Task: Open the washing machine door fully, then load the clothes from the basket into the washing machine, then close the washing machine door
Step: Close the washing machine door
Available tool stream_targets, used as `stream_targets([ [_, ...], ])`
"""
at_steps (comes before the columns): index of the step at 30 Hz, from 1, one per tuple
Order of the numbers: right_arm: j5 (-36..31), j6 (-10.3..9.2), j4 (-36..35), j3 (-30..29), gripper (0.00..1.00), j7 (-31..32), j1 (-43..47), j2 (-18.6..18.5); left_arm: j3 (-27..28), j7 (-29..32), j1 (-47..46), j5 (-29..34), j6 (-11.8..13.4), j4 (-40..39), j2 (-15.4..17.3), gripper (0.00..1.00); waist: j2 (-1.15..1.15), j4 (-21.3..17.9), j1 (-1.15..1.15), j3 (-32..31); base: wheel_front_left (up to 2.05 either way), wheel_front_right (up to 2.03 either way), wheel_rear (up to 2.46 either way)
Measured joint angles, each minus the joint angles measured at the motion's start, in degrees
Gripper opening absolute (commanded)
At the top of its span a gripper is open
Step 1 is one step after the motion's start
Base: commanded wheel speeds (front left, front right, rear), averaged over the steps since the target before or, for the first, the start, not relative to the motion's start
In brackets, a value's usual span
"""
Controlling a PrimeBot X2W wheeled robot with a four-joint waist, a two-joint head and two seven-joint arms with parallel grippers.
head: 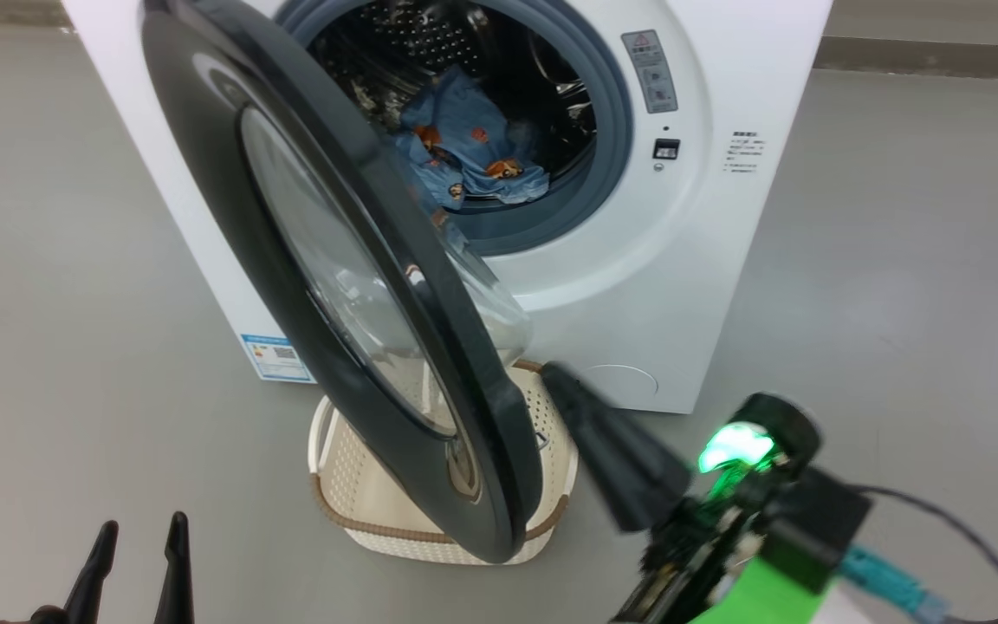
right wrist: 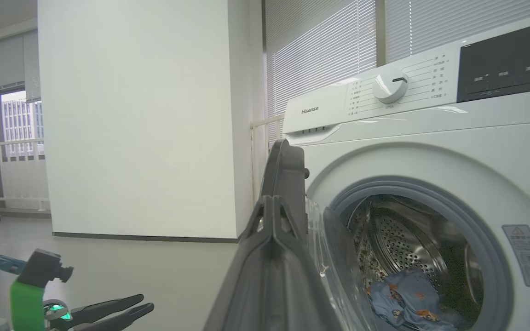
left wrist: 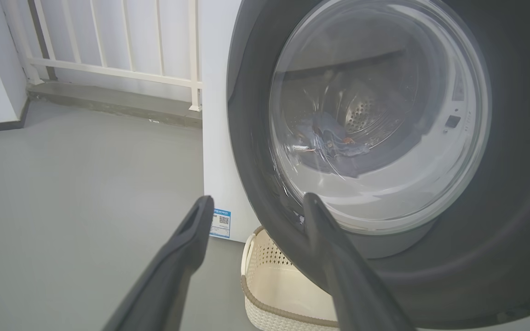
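Black-fingered left gripper (head: 140,525), jaws spread, at 7 o'clock in the head view, faces the outer glass of the half-open washing machine door (head: 326,260) above the basket (head: 352,468). Right gripper (head: 554,374), jaws pressed together at 4 o'clock, is nearer but on the door's inner side. Clothes (head: 464,147) lie in the drum (head: 430,35) at 12 o'clock; grey level floor (head: 897,260).

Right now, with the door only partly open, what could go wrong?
The clothes lie close to the rubber ring, so the door might pinch them when it shuts. The right gripper is shut, with its tip by the door's edge and close to the basket. A push could slip off or bump the basket.
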Motion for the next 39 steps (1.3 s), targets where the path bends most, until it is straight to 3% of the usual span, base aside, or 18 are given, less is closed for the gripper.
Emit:
stream_targets([
  [7, 1.42, 0.00, 4.31, 10.94, 0.00, 0.01, -0.59, 0.10, 0.15, 0.00, 0.02, -0.01, 0.00, -0.15, -0.08, 1.00, 0.00, 1.98, 0.00, 0.17, 0.00, 0.00, 0.00],
  [15, 4.70, 0.00, 12.83, 16.17, 0.00, 0.01, -0.46, 0.14, 0.24, 0.00, 0.00, -0.02, 0.00, -0.15, -0.87, 1.00, 0.00, 2.83, 0.00, 0.98, 0.00, 0.00, 0.00],
  [26, 5.61, 0.00, 22.51, 15.79, 0.00, 0.02, -0.49, -0.15, 0.37, 0.00, -0.12, -0.04, 0.00, -0.09, -1.49, 1.00, 0.00, 3.23, 0.00, 2.44, 0.00, 0.00, 0.00],
  [39, 5.61, 0.02, 26.44, 8.58, 0.00, 0.02, -1.88, 0.64, 0.14, 0.00, -0.75, -0.20, 0.00, -0.04, -1.79, 1.00, 0.00, 3.51, 0.00, 3.37, 0.00, 0.00, 0.00],
])
